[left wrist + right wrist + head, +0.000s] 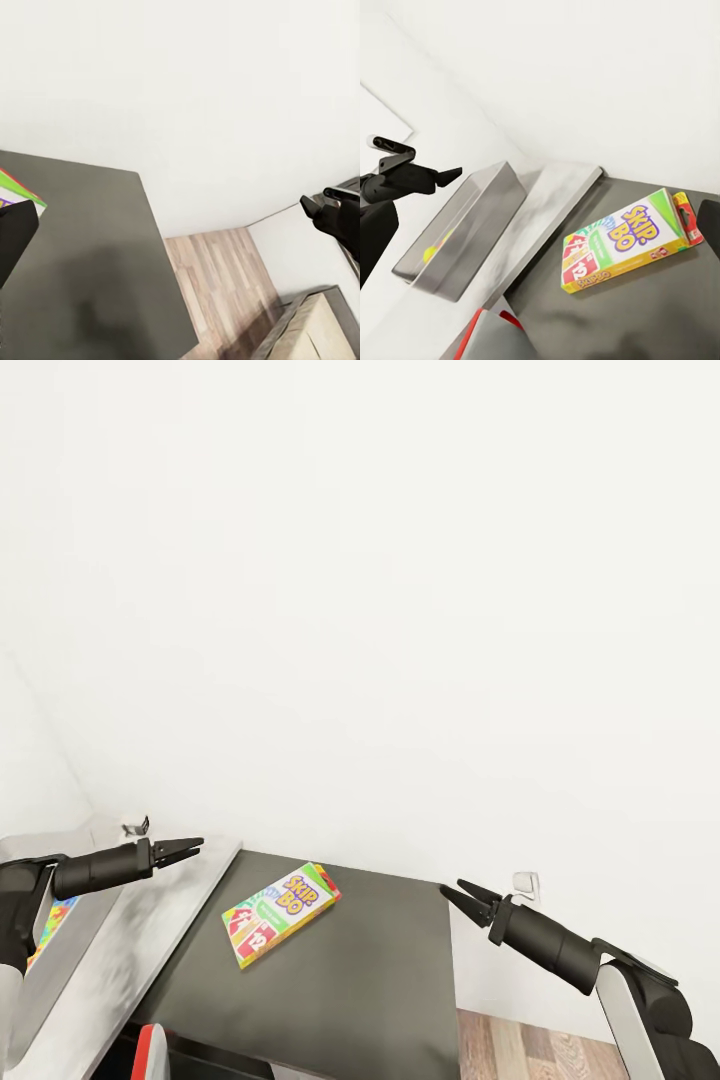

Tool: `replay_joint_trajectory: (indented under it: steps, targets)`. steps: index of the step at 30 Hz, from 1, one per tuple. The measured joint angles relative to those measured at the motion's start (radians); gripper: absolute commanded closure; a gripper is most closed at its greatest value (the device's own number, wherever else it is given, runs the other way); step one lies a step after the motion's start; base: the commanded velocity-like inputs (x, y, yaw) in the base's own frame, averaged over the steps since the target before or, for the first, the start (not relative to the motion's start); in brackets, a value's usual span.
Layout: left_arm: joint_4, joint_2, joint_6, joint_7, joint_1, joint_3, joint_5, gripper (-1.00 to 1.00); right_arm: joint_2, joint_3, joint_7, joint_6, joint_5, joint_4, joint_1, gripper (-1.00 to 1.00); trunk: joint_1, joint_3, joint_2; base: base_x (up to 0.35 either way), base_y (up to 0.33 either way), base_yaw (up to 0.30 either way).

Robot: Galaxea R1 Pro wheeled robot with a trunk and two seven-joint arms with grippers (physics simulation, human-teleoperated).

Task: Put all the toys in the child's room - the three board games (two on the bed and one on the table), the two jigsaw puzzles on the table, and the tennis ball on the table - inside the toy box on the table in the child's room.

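My left arm reaches in from the lower left, its left gripper open and empty above the table edge. My right gripper, lower right, points inward, open and empty. A board game lies flat on the dark side unit, bottom centre. The toy box sits on the table.

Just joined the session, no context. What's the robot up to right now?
Nothing is held. Both arms are raised: the left gripper hovers over the table's edge, the right gripper over the dark side unit. Both look open and empty. A Skip-Bo box lies flat on the side unit. The toy box sits on the table with something colourful already inside.
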Motion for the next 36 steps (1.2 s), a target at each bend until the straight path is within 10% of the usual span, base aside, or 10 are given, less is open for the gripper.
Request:
replay_joint_trajectory:
  steps: [36]
  targets:
    - [0.001,0.001,-0.006,0.000,0.000,0.000,0.001,-1.00,0.000,-0.001,0.000,0.000,0.000,0.000,0.000,-1.00,0.000,0.024,0.000,0.022,-0.034,-0.117]
